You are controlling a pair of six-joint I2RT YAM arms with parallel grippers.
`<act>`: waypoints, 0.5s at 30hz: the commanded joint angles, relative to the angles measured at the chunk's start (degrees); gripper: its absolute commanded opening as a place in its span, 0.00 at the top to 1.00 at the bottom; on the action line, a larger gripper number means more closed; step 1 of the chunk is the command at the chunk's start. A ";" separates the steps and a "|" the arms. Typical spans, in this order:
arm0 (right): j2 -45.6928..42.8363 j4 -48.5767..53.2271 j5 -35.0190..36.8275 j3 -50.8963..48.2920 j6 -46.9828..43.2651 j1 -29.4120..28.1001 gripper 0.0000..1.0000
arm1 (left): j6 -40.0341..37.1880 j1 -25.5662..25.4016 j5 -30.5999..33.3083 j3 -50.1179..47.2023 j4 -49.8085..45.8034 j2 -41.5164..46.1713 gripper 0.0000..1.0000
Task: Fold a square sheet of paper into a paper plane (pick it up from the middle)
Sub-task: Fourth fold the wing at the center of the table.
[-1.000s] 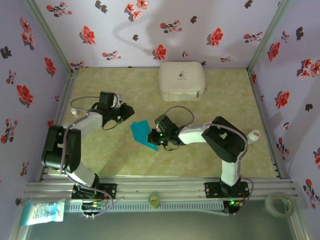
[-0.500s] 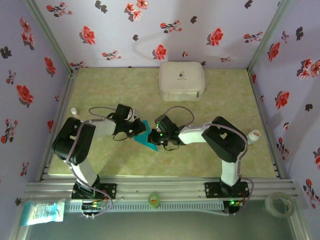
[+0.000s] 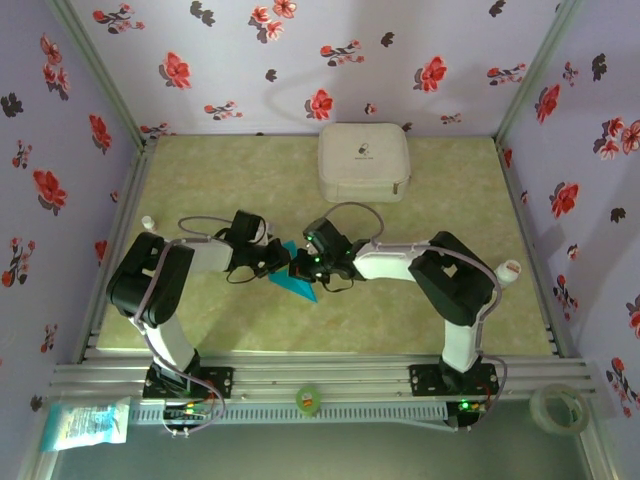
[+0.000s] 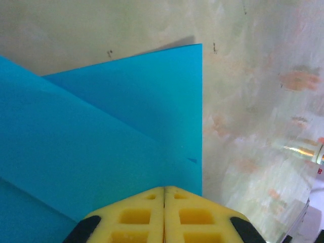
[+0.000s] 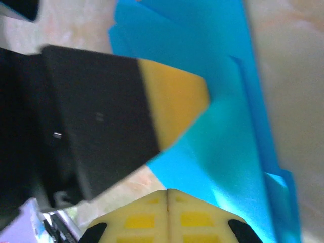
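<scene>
A: Green table (image 3: 200,170), floral walls: what moved?
B: Left gripper (image 3: 283,262) swung in, jaws clenched, meeting the clenched right gripper (image 3: 300,268) over the part-folded paper (image 3: 297,289) mid-table. Creasing looks ready to resume.

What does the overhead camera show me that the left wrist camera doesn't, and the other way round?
Overhead: both arms tip to tip mid-table, left claw facing right claw, and a white rounded-square zip case at the back. Left wrist: close up, diagonal fold lines and that claw's shut yellow fingertips. Both: the folded turquoise-blue paper sheet lying on the pale green table.
</scene>
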State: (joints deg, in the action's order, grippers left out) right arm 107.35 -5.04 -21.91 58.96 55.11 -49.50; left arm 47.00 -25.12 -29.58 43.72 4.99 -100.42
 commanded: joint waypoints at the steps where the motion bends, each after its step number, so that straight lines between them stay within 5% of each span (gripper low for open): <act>1: 3.25 1.35 -0.20 -0.90 -0.01 0.36 0.97 | -0.93 0.33 4.42 -1.49 -3.75 -1.44 0.93; 15: -3.15 -8.55 -0.98 -16.93 4.15 0.45 0.94 | -1.07 1.30 4.54 -1.58 -4.02 -2.15 0.93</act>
State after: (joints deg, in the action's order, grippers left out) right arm 105.80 -19.27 -22.92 45.71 58.48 -49.01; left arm 46.98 -24.97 -29.87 43.72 4.93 -100.44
